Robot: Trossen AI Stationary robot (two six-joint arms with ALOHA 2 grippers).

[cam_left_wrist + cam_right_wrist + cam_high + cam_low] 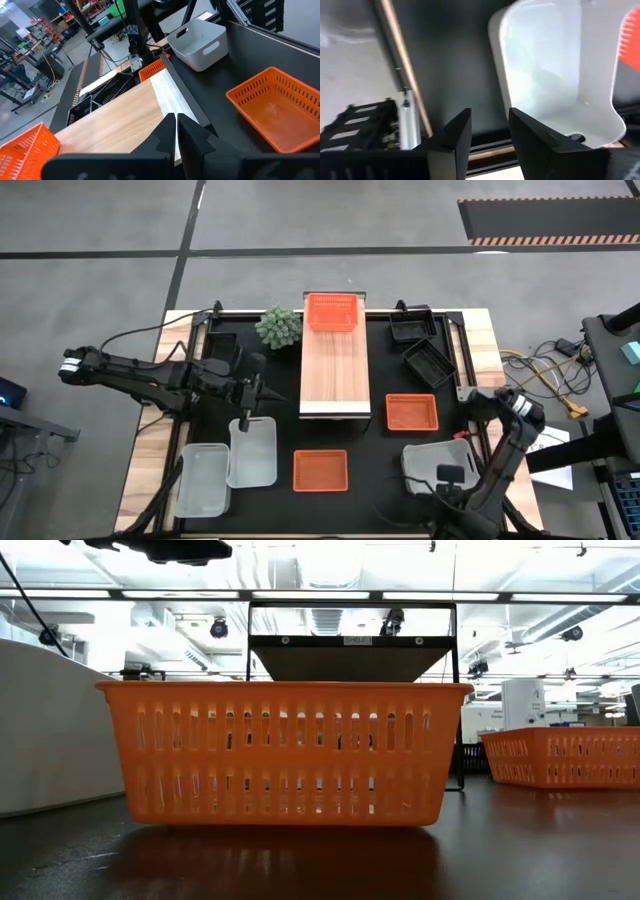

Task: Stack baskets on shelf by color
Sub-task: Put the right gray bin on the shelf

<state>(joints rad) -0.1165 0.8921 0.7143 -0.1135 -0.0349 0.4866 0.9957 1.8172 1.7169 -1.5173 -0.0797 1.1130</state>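
Note:
The wood-topped shelf [335, 375] stands mid-table, with one orange basket [331, 312] on its far end. Two more orange baskets rest on the table, one near the centre [320, 470] [285, 750] and one at the right [411, 412]. Two white baskets [252, 452] lie at the near left and one white basket [430, 463] [560, 75] at the near right. Two black baskets [420, 348] sit at the far right. My left gripper [268, 393] [176, 127] is shut and empty, hovering just left of the shelf. My right gripper [490, 132] is open and empty beside the near-right white basket.
A small spiky green plant [279, 326] stands at the shelf's far left corner. Dark frame rails [205, 340] run along the table's left and right sides. Cables [545, 365] lie off the table to the right.

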